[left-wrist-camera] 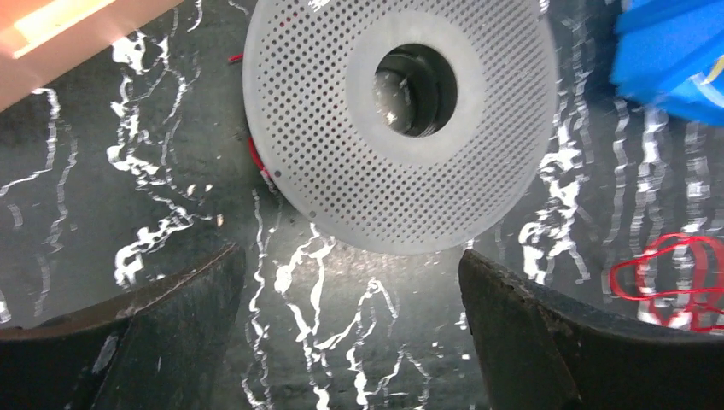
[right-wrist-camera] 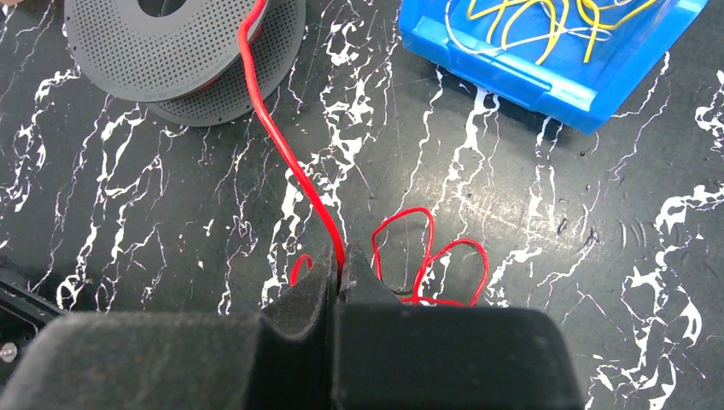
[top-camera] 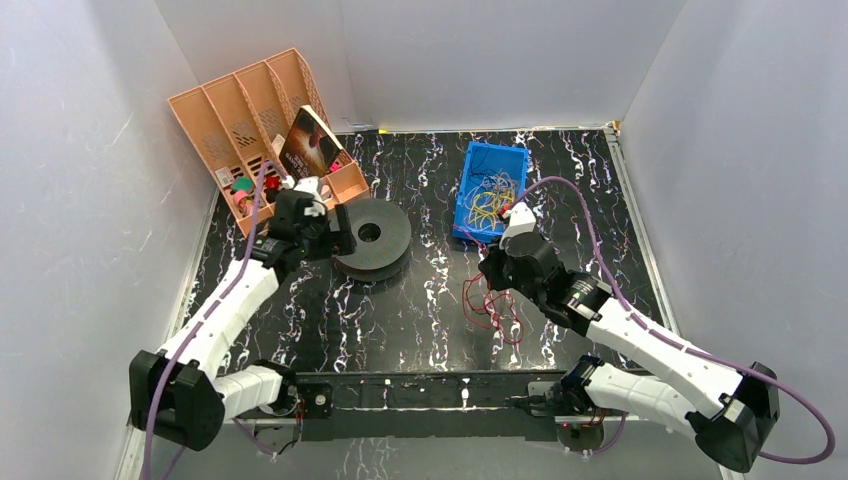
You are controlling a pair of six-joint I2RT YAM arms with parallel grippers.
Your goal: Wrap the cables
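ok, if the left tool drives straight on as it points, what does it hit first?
The black spool, lying flat just ahead of the open left tool, roughly between its fingers. Only table shows in between; depth unclear.

In the right wrist view the spool (right-wrist-camera: 171, 51) and blue bin (right-wrist-camera: 521, 79) run off the far edge, and the red cable (right-wrist-camera: 281, 154) vanishes between the right arm's pinched jaws. From above, the orange organizer's (top-camera: 225, 115) contents are too small to tell.

No text, label, brand or number is legible; the book (top-camera: 310, 146) beyond the left fingers (left-wrist-camera: 171, 333) is too small to read.
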